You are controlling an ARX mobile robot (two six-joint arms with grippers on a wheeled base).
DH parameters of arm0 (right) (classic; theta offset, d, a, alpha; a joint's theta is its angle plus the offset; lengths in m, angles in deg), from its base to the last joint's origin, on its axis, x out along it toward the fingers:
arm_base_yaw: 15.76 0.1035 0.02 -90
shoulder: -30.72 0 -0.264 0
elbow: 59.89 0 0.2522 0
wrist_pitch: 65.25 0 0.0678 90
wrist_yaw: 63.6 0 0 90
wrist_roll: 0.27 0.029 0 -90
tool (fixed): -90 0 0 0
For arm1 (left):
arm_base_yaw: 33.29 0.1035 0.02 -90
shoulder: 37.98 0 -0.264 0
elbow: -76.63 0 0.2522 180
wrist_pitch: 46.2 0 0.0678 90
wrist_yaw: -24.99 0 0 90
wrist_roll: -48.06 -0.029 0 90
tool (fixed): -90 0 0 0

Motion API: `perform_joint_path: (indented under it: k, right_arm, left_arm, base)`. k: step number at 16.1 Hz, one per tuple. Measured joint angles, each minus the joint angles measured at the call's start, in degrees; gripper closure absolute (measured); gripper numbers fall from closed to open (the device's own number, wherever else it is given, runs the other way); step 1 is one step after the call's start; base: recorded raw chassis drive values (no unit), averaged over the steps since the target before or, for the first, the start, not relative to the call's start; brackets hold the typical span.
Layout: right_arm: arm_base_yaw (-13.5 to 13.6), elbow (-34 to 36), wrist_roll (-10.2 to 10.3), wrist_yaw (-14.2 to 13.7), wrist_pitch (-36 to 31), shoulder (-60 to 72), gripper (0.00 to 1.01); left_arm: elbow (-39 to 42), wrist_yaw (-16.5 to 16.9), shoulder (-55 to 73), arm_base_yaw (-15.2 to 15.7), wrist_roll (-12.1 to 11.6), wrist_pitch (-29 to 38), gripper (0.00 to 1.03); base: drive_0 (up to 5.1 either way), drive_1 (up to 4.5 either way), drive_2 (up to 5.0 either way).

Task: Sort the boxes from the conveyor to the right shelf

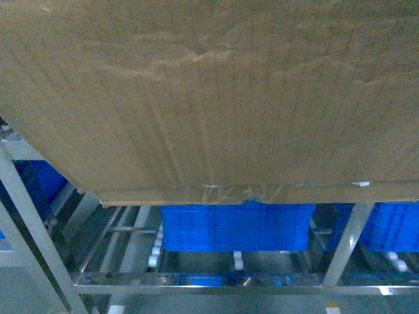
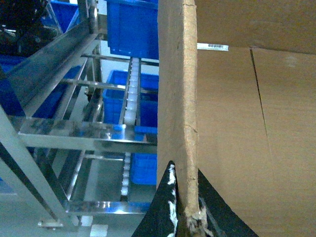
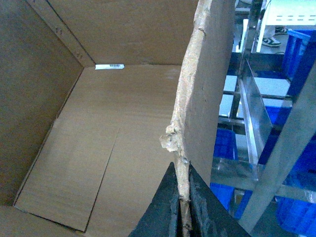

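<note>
**Cardboard box held up in front of the roller rack**

Cardboard fills most of the head view: the big brown box [image 1: 209,98] hangs tilted close before the camera, its corrugated outer face toward us and a strip of clear tape [image 1: 239,191] along its lower seam. It is off any surface that I can see, carried by its two side walls.

From the left wrist, the left gripper [image 2: 186,210] has its dark fingers either side of the box's ragged wall edge, one inside and one outside, pinched on the cardboard. The right gripper [image 3: 181,207] does the same on the opposite wall, its jaws closed tight over the torn rim, where a frayed lump of paper sticks out. Inside the box, a small white label strip [image 3: 109,66] lies at the far corner of the floor.

Beyond and below the box stands the silver metal shelf [image 1: 216,280], its shiny rails carrying rows of small white roller wheels [image 2: 129,106]. Blue plastic crates [image 1: 236,226] sit on its lanes, one directly under the box's lower edge in the head view, another off to the right.
</note>
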Motion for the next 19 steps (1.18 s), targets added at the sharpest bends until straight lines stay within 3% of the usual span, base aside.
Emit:
perform_joint_path:
  k: [5,11,15,19]
  right_arm:
    - [0.0,0.0,0.0,0.2,0.1,0.2,0.99]
    - [0.0,0.0,0.0,0.2,0.1,-0.2,0.99]
    - [0.0,0.0,0.0,0.1,0.1,0.3,0.99]
    - [-0.1,0.0,0.0,-0.2,0.1,0.1,0.99]
  left_arm:
    - [0.0,0.1,0.2,0.3,0.0,-0.2,1.00]
    - [0.0,-0.1,-0.3,0.1,0.0,-0.2,1.00]
    - [0.0,0.1,0.3,0.2,0.0,0.0,1.00]
    - [0.0,-0.1,0.2,-0.2,0.0,0.0,1.00]
  base:
    - [-1.3,2.42,-1.1]
    - [0.0,3.79,-3.9]
    - [0.0,0.00,0.0]
    - [-3.3,3.16,0.1]
